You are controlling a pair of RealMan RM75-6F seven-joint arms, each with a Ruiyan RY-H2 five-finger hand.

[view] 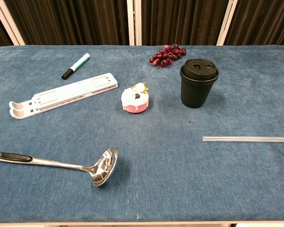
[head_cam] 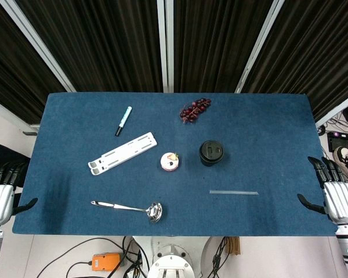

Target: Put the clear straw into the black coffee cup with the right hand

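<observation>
The left hand hangs off the desk's left edge, fingers spread, holding nothing. The lidded black coffee cup stands right of centre; the clear straw lies flat before it on open cloth, faint overhead. The right hand waits, spread and empty, off the right edge, partly cropped.

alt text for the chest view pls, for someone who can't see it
A clear straw lies flat on a blue table, nearer the camera than an upright, lidded black coffee cup. Also there: grapes, a small cake, ladle, white stand and marker; no hands visible.
</observation>
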